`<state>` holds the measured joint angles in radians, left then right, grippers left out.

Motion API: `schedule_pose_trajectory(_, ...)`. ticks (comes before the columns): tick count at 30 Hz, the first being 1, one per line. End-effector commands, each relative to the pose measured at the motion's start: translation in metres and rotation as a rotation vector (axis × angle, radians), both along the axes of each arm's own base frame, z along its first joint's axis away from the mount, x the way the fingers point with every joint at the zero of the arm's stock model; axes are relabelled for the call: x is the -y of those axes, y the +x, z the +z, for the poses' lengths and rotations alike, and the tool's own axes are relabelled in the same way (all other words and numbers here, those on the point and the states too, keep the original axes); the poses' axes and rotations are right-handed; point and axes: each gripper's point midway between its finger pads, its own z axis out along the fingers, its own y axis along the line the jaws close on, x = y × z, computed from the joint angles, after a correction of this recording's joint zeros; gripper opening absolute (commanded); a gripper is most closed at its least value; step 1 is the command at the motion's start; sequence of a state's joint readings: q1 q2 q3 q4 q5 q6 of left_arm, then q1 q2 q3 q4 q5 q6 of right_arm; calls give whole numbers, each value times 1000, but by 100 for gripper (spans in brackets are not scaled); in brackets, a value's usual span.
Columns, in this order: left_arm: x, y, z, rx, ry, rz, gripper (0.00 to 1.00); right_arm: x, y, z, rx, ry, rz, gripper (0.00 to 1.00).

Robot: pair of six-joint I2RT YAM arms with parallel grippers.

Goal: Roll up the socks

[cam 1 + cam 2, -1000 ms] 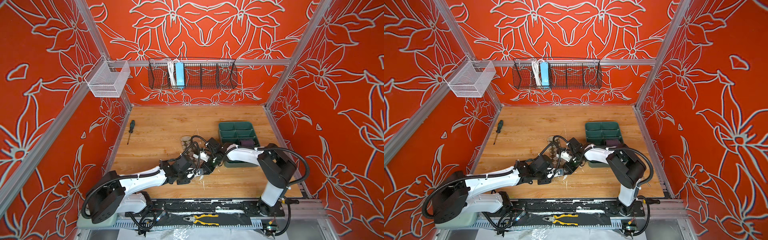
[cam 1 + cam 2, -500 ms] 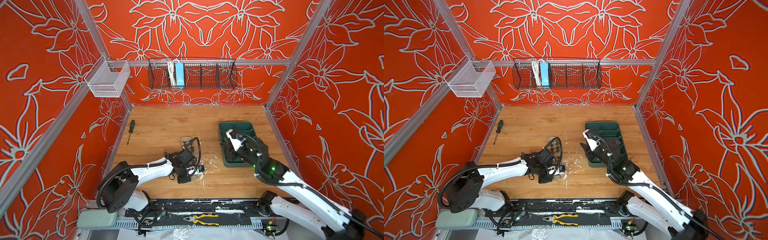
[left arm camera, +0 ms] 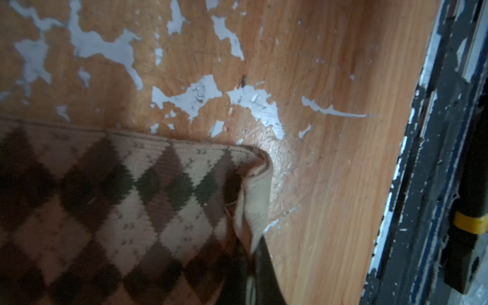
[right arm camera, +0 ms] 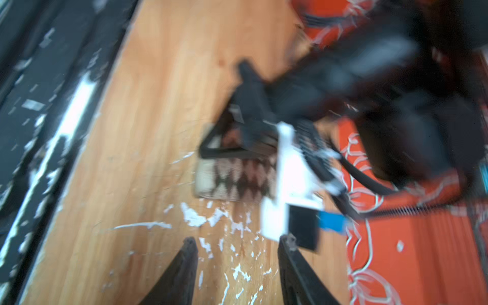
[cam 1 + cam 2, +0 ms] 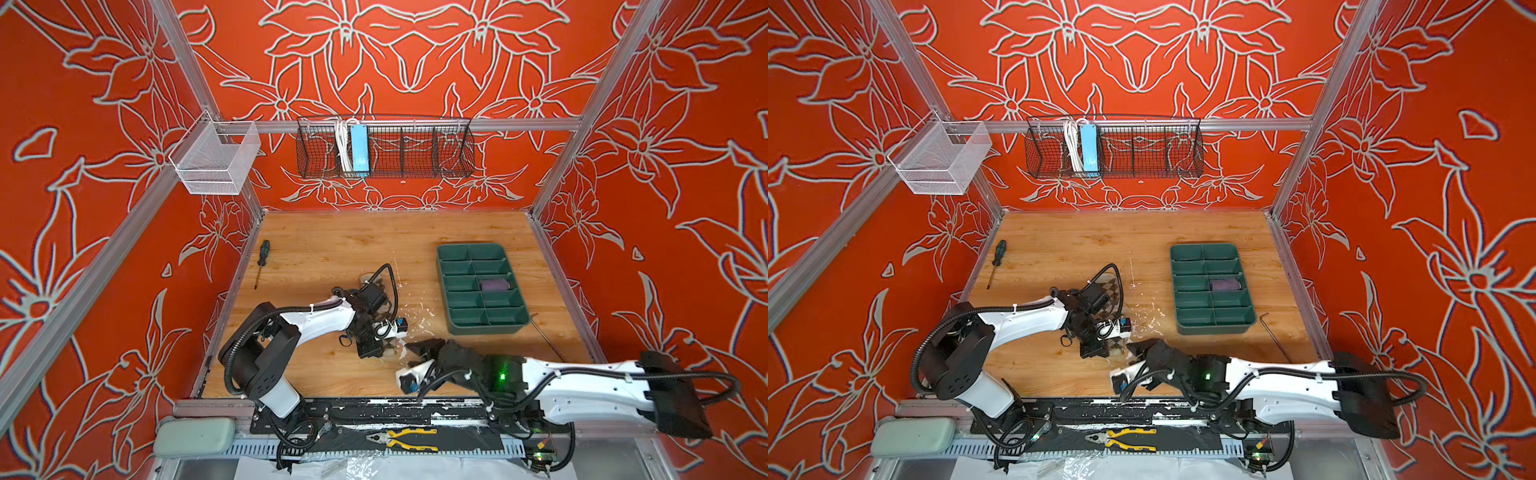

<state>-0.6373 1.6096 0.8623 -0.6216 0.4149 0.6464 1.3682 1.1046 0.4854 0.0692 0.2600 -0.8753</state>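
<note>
Small green-handled screwdriver (image 5: 261, 259) lies along the left edge of the wooden table (image 5: 332, 237), well apart from everything else. Mid-table, toward the front edge: beige fabric sock with brown argyle diamonds (image 3: 132, 198) lies flat on the wood, mostly hidden under the left arm in both top views, with only a checkered patch (image 5: 1111, 286) showing behind the wrist. Left gripper (image 5: 376, 352) is down on the sock's near end with its jaws closed. In the left wrist view the plain cuff corner is folded up off the table and runs into a dark finger (image 3: 264, 277), so it has hold of the sock's cuff edge. White flaked patches (image 3: 190, 97) in the table's finish lie just beside the sock. Right gripper (image 4: 237, 245) is just right of the left one, near the front edge, pointing at the sock; jaws stand partly apart, with nothing between them but bare wood, not touching the fabric. That view is blurred. Farther right, near the right edge: dark green plastic divider tray (image 5: 482, 330), two columns of compartments. Ribbed purple sock (image 5: 493, 285) sits rolled up in the right compartment of the middle row. Thin dark L-shaped hex key (image 5: 1273, 336) lies on the table just right of the tray's front corner.
</note>
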Motion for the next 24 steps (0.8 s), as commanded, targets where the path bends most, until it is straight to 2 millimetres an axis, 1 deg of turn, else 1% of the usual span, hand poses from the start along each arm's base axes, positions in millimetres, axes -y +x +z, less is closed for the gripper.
schedule_pose_trajectory(1, -1, -5, -3, -64, 7, 6, 0, -18, -4, -2, 151, -76, 66, 56)
schedule_pose_trajectory(3, 1, -5, -2, -75, 7, 10, 0, -25, -1, -15, 155, -94, 46, 57)
schedule_pose_trajectory(5, 1, -4, -2, -78, 11, 14, 0, -33, 8, -22, 181, -83, 1, 57)
schedule_pose_trajectory(7, 1, -3, -2, -73, 14, 15, 0, -41, 18, -26, 208, -62, -41, 58)
schedule_pose_trajectory(12, 1, -3, 0, -64, 9, 14, 0, -53, 31, -37, 142, -17, -88, 58)
schedule_pose_trajectory(17, 2, -2, 1, -57, 5, 13, 0, -51, 43, -50, 109, -30, -107, 56)
schedule_pose_trajectory(24, 1, 0, 1, -46, 9, 17, 0, -45, 46, -80, 46, -83, -101, 50)
